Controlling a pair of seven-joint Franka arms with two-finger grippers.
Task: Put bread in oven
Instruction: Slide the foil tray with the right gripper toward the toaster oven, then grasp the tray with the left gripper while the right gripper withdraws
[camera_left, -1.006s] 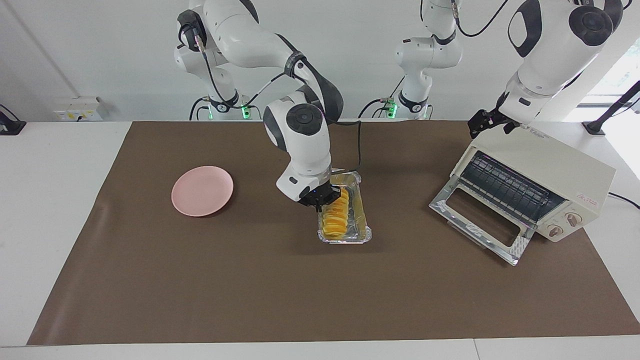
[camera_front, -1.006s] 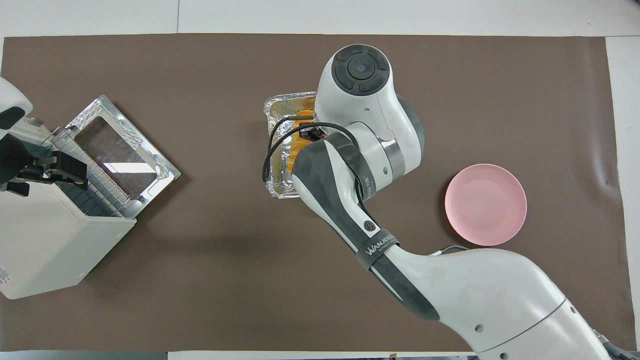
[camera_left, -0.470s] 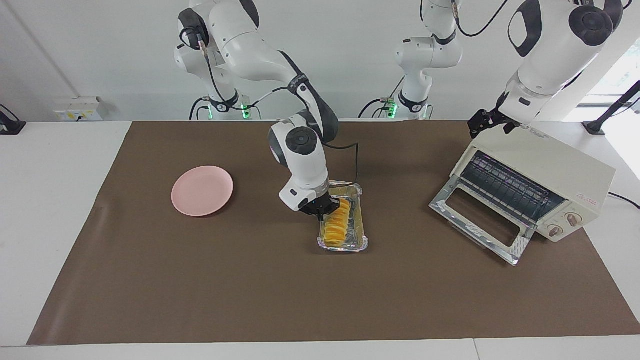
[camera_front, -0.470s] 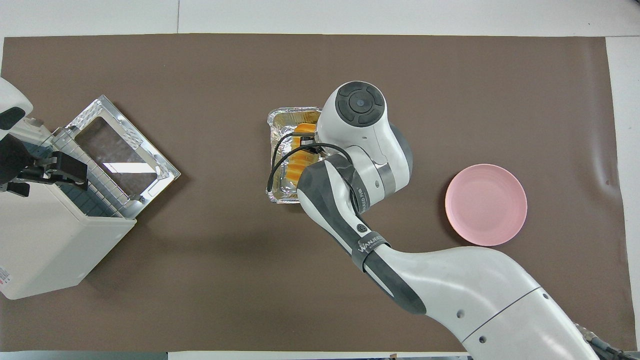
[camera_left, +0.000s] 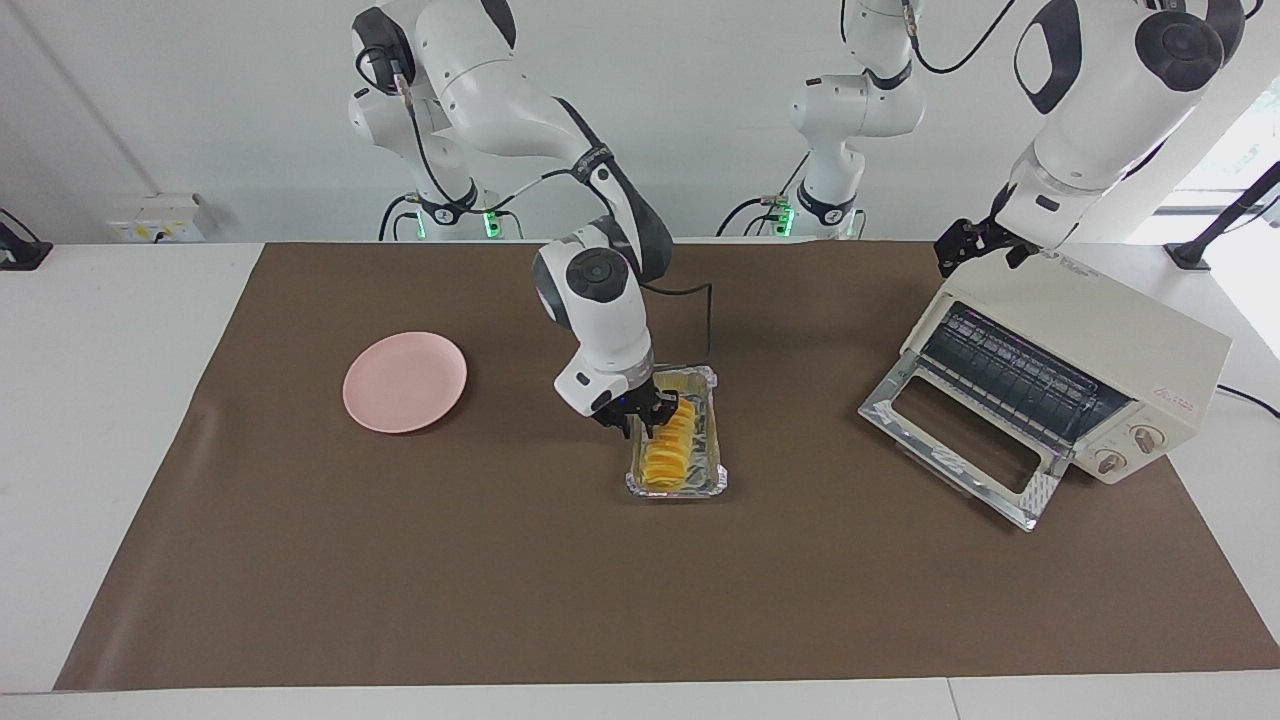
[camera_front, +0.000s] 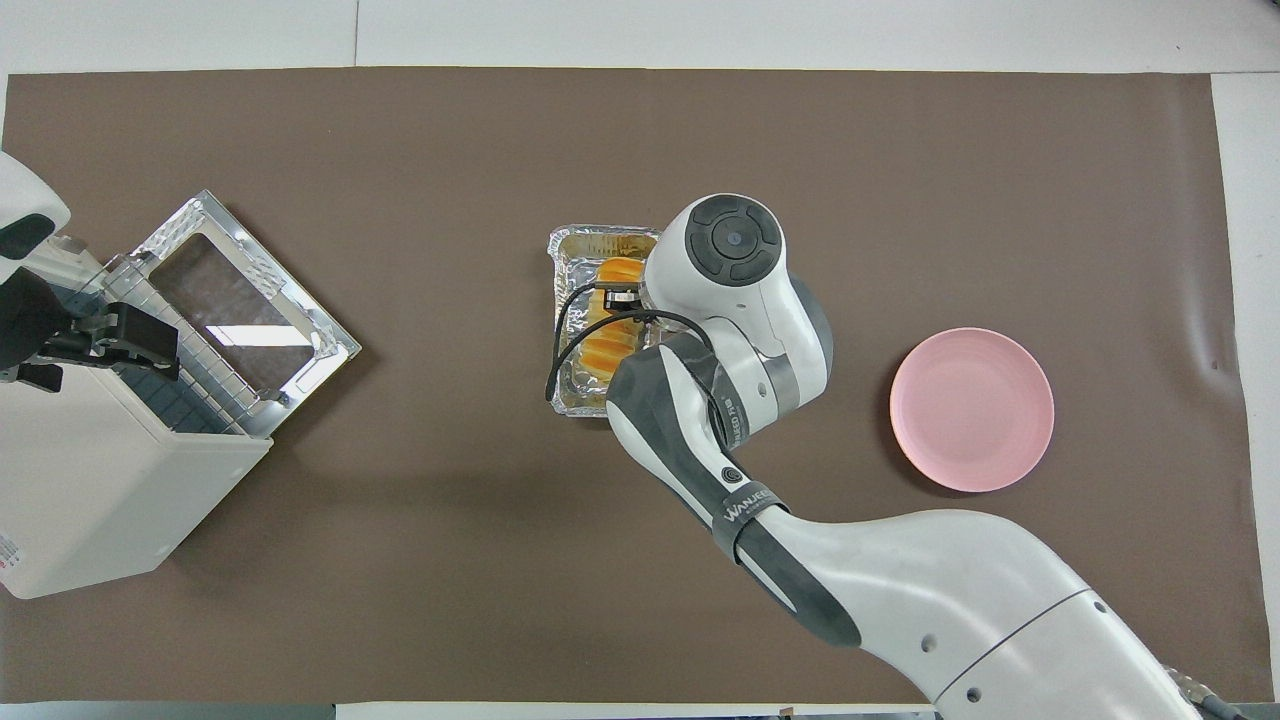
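The bread (camera_left: 670, 442), a row of yellow-orange slices, lies in a silver foil tray (camera_left: 716, 430) in the middle of the brown mat. My right gripper (camera_left: 640, 420) is down at the tray's long rim on the side toward the right arm's end, close against the bread. In the overhead view its wrist hides the gripper and part of the bread (camera_front: 612, 335). The cream-white oven (camera_left: 1110, 335) stands toward the left arm's end, its glass door (camera_left: 960, 440) dropped open and the wire rack showing. My left gripper (camera_left: 975, 245) waits open over the oven's top edge.
A pink round plate (camera_left: 404, 381) lies toward the right arm's end of the mat. The open oven door juts out over the mat toward the tray. The right arm's forearm (camera_front: 900, 590) crosses the mat between the plate and the tray.
The right arm has come down with the foil tray and bread, shifting slightly toward the right arm's end; the tray now sits lower, on the mat. The left arm has not moved.
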